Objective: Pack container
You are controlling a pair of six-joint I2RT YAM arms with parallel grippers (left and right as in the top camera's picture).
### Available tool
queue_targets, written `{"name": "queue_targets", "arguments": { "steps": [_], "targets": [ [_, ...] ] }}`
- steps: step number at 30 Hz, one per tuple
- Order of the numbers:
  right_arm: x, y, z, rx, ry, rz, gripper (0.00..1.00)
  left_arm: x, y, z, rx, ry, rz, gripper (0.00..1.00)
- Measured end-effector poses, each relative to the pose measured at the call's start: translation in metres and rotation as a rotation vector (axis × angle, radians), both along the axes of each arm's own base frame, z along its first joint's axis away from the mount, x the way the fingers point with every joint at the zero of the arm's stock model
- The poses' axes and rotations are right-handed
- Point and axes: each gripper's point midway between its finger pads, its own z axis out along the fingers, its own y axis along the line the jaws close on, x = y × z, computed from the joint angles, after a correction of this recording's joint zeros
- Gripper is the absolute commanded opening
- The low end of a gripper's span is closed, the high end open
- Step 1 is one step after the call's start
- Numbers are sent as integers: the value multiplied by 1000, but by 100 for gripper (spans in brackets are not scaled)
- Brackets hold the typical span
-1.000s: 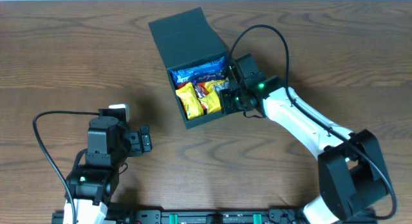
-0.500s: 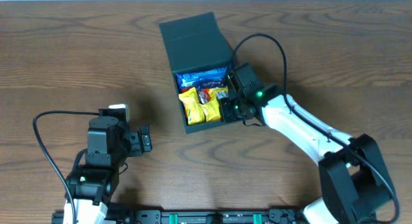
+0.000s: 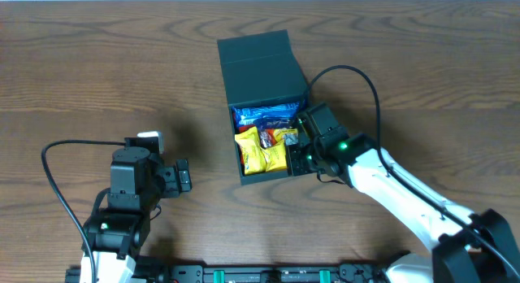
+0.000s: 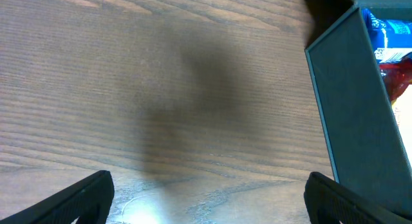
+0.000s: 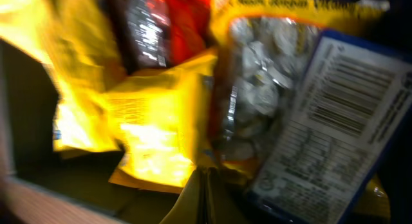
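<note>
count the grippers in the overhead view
2. The left gripper is open over the table at left; the right gripper is shut inside the dark teal box, at its front wall. None hidden.

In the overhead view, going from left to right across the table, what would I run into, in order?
left pincer → container → right arm
</note>
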Motion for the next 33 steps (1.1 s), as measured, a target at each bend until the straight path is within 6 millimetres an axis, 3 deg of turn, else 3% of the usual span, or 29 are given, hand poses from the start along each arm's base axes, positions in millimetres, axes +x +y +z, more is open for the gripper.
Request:
{"name": "queue_targets", "arguments": {
  "steps": [6,9,13,16,18,20,24,28,30,33],
  "targets": [
    [21,8,34,83,-114,-25,1,0,0,0,0,0,0,95],
    [49,3,64,122,-180,-77,1,0,0,0,0,0,0,95],
    [93,-26,110,150,-281,-184,1,0,0,0,0,0,0,95],
    [116,-63,125,126,-332,-285,1,0,0,0,0,0,0,95],
    [128,-97,121,85,-341,-366,1,0,0,0,0,0,0,95],
    [136,-119,111,58,-323,-416,1,0,0,0,0,0,0,95],
    [150,-142,64,35,-216,-463,1,0,0,0,0,0,0,95],
    [156,-149,27,95,-73,-477,1,0,0,0,0,0,0,95],
    [162,-153,27,169,-26,-481,1,0,0,0,0,0,0,95],
    [175,-153,43,309,-4,-465,1,0,0,0,0,0,0,95]
  ]
}}
